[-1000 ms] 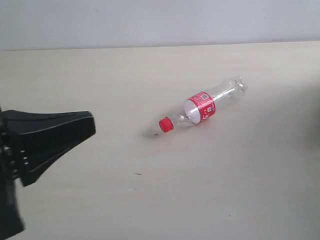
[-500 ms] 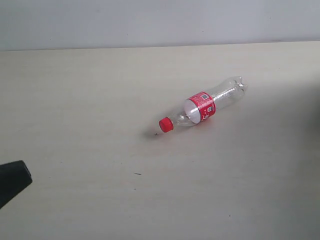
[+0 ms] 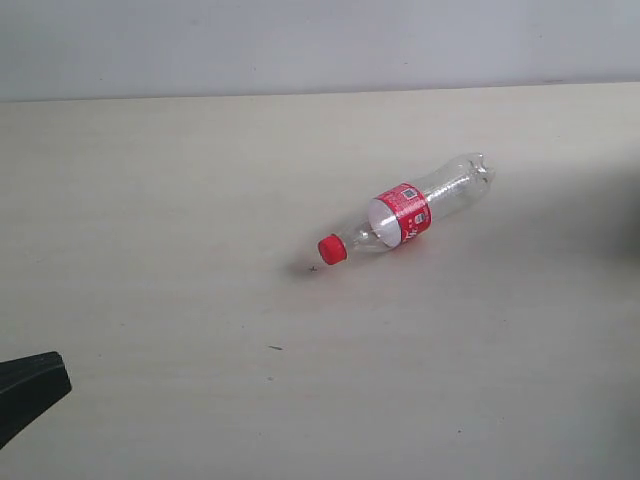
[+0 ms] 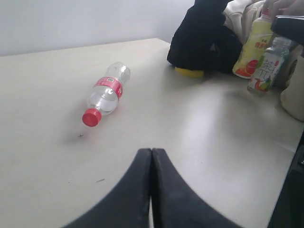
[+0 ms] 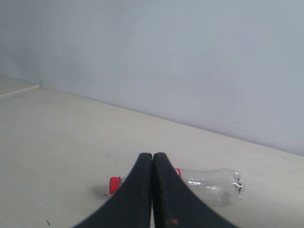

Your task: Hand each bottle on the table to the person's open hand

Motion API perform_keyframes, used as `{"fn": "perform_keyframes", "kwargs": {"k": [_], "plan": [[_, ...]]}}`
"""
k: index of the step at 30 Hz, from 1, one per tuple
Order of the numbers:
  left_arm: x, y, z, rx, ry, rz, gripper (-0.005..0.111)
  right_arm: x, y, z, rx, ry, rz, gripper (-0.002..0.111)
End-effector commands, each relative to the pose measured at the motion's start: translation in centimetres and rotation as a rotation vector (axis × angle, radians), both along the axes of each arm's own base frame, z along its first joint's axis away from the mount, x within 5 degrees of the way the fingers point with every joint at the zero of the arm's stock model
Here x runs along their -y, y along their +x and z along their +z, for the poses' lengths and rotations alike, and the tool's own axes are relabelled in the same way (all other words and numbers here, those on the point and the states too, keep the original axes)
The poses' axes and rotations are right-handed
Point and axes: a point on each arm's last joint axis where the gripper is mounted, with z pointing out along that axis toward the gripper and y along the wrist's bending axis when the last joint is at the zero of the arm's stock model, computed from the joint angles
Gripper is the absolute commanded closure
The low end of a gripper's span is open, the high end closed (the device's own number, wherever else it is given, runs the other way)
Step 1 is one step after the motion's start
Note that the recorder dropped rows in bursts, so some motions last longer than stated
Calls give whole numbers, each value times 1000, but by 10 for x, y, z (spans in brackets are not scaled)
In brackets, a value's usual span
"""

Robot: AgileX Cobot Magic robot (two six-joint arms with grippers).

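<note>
One bottle [image 3: 405, 215] lies on the bench [image 3: 180, 180], not given yet. The left tool [image 4: 151, 153] and right tool [image 5: 153, 156] are together, empty

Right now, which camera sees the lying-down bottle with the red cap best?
The exterior view: the bottle lies whole and unblocked on the table, cap to base. The left wrist view shows it whole too, but off to one side. In the right wrist view the shut right gripper hides most of its label.
</note>
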Motion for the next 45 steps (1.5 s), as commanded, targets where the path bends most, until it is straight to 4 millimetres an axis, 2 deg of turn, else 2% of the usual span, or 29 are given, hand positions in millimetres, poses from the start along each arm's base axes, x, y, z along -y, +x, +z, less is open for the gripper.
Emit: {"fn": "perform_keyframes", "kwargs": {"k": [1,7,45], "plan": [[-1,0,-1,-2,17,1,107,0,-1,-1,2,3,3,108],[-1,0,-2,31,60,-6,107,0,-1,-1,2,3,3,108],[-1,0,-3,37,72,-6,107,0,-1,0,3,3,1,108]]}}
